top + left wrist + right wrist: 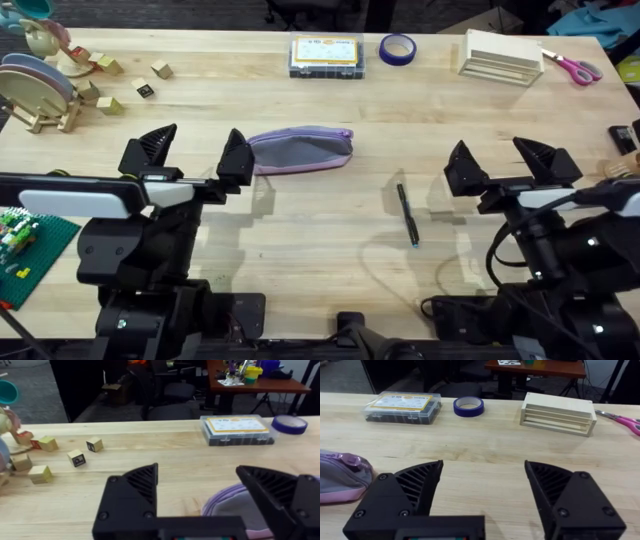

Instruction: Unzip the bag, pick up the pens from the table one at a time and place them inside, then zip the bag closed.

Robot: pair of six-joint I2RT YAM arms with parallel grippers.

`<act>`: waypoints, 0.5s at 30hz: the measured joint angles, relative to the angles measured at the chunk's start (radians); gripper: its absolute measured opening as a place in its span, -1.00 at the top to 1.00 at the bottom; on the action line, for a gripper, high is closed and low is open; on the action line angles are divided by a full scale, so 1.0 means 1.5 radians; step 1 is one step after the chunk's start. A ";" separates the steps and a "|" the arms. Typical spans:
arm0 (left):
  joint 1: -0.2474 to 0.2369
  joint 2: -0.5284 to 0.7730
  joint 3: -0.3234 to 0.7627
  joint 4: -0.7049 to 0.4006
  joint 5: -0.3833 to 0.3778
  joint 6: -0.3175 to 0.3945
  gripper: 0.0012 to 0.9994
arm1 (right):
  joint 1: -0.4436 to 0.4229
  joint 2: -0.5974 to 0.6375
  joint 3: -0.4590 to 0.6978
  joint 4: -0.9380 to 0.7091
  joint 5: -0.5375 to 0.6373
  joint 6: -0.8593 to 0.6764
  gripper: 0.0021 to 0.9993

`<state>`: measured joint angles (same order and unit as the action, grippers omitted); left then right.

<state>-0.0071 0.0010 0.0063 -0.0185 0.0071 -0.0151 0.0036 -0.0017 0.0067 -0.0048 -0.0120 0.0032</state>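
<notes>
A: Why is everything just lying flat?

B: The job has not started, I think. The worktop is big, pale wood made of thin planks, smooth and hard. The bag lies near the middle, a little toward 11 o'clock. It is soft grey cloth with purple edges, long and puffy, and looks zipped shut.

A: And the tools?

B: The left tool is black plastic with its fingers spread wide, holding nothing, right beside the bag's end at 9 o'clock. The right tool is spread and empty too, off at 3 o'clock.

A: Where is the pen?

B: The pen lies between the bag and the right tool. It is thin, dark and hard.
</notes>
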 joint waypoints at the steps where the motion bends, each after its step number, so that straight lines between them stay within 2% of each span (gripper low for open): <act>1: 0.000 0.000 0.000 0.000 0.000 0.000 -0.99 | 0.000 0.000 0.000 -0.001 0.000 0.000 -0.99; 15: 0.000 0.000 0.000 0.000 -0.003 0.000 -0.99 | 0.000 0.001 0.003 -0.016 0.003 0.000 -1.00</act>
<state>-0.0071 0.0010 0.0063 -0.0189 0.0029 -0.0151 0.0036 -0.0002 0.0116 -0.0288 -0.0078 0.0034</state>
